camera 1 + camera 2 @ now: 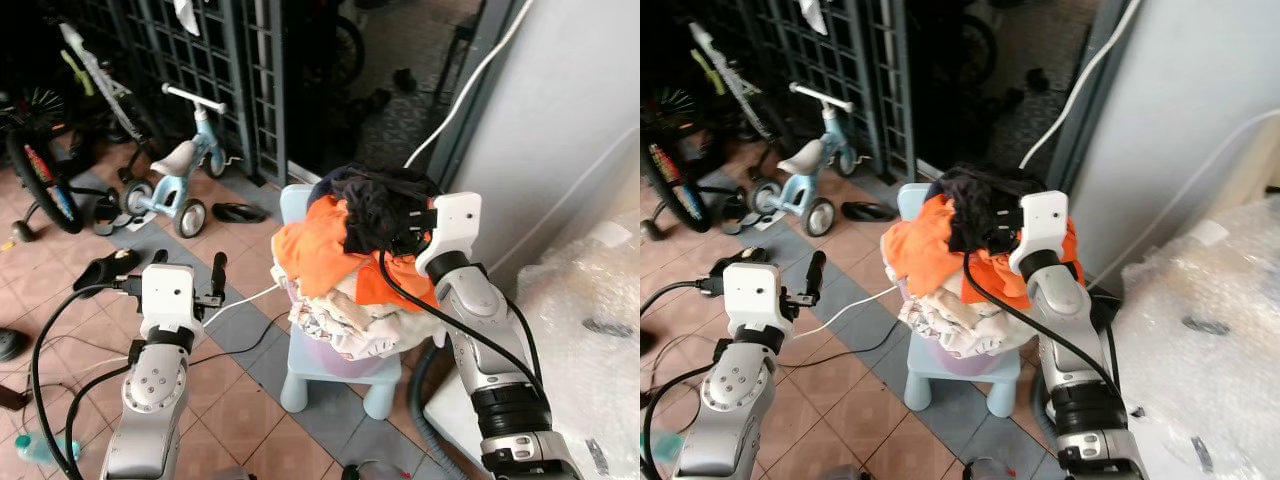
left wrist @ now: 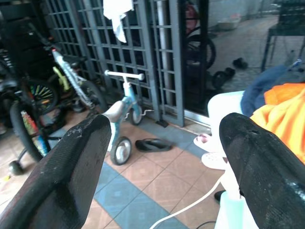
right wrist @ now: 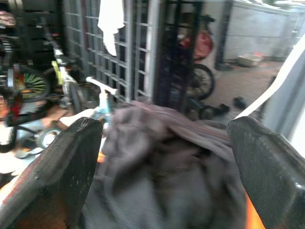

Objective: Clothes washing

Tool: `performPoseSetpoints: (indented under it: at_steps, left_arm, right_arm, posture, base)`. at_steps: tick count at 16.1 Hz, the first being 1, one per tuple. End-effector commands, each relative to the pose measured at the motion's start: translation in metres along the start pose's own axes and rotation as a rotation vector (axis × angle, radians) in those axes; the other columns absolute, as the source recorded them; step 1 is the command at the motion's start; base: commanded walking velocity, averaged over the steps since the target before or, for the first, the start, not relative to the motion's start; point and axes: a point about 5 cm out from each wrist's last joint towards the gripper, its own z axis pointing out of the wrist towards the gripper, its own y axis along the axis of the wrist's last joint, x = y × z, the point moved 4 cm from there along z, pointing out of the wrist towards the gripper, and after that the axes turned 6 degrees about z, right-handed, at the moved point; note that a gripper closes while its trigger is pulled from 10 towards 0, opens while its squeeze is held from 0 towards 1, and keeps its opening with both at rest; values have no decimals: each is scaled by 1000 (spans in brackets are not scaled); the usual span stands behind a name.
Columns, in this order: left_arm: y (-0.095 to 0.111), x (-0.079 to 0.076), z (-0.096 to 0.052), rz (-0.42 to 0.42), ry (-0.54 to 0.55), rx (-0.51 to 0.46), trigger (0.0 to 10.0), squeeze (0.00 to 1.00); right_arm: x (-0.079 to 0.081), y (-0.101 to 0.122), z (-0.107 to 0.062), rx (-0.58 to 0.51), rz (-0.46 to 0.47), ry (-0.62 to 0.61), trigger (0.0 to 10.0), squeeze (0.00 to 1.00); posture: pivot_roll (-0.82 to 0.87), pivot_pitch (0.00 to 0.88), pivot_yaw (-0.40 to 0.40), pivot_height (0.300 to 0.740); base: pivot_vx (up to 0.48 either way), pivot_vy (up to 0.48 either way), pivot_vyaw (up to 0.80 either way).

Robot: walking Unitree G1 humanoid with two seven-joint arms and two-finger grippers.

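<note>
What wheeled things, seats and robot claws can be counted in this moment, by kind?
Small light-blue balance bike with white seat: 1
Larger bicycles with spoked wheels: 1 clear; more behind cannot be told
Light-blue plastic child's chair under the laundry pile: 1
Robot claws: 2, left claw, right claw
Total: 5

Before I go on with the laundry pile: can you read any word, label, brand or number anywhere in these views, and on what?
None can be read.
Patterned cloth low in the clothes pile: a small print, too small to tell whether it holds letters.
Bicycle frame: coloured marks, too blurred to read.
Bubble wrap: a dark mark, not readable.
Right gripper and left gripper: no lettering shows.
</note>
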Motion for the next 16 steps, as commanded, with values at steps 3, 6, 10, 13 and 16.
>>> performPoseSetpoints:
  at_steps: [3,6,10,13,16]
  left_arm:
    - [2,2,1,0,3,0,10000,0]
    - [2,2,1,-1,5,2,10000,0]
    - [1,1,1,-1,-1,6,10000,0]
    - [1,1,3,-2,-4,5,10000,0]
    - [2,0,4,-1,-5,3,10000,0]
  right_arm:
    - [11,-5,2,16,7,41,10000,0]
    - [10,-7,1,17,14,32,10000,0]
    - [6,-7,-1,18,8,27,10000,0]
    - [4,-8,-1,26,1,23,10000,0]
    - [3,-14,-1,60,-19,26,10000,0]
  posture:
    - [31,0,-4,740]
    - [29,0,-3,740]
    - [24,0,-1,740]
    - [19,0,0,740]
    - [19,0,0,740]
  base:
    - [0,0,0]
    - [267,0,0]
    - [290,0,0]
    - [319,0,0]
    - [328,0,0]
